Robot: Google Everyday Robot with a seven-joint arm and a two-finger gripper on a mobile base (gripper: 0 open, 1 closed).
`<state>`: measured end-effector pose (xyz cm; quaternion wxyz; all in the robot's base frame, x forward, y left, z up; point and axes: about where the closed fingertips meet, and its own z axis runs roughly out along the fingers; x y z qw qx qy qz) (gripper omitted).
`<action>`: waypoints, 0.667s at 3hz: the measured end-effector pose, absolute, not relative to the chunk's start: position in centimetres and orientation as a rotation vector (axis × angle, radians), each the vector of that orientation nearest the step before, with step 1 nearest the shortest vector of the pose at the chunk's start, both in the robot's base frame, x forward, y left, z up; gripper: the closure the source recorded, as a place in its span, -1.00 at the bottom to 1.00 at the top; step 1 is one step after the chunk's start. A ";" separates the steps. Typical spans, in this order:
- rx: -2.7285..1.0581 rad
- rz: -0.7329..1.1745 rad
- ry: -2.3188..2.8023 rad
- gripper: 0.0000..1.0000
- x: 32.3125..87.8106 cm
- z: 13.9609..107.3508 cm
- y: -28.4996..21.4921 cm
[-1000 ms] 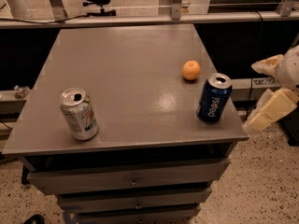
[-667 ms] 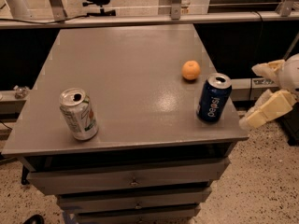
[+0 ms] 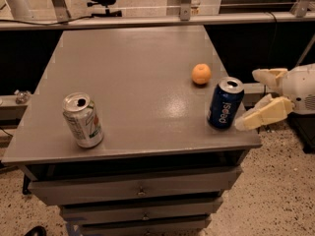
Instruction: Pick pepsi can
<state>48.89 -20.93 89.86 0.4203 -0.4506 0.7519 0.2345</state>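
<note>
The pepsi can is dark blue with white lettering and a silver top. It stands upright near the right front corner of the grey table. My gripper comes in from the right edge of the view, just right of the can and at its height. Its two cream fingers are spread apart and hold nothing. The nearer finger's tip is close to the can's right side, with a small gap.
A silver-white can with green and red markings stands at the front left. A small orange lies behind the pepsi can. Drawers sit below the tabletop. A rail and an office chair are behind the table.
My gripper has moved left, closer to the pepsi can. The cans and the orange have not moved.
</note>
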 end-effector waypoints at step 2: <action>-1.077 0.711 1.746 -0.63 48.5 89.3 -16.1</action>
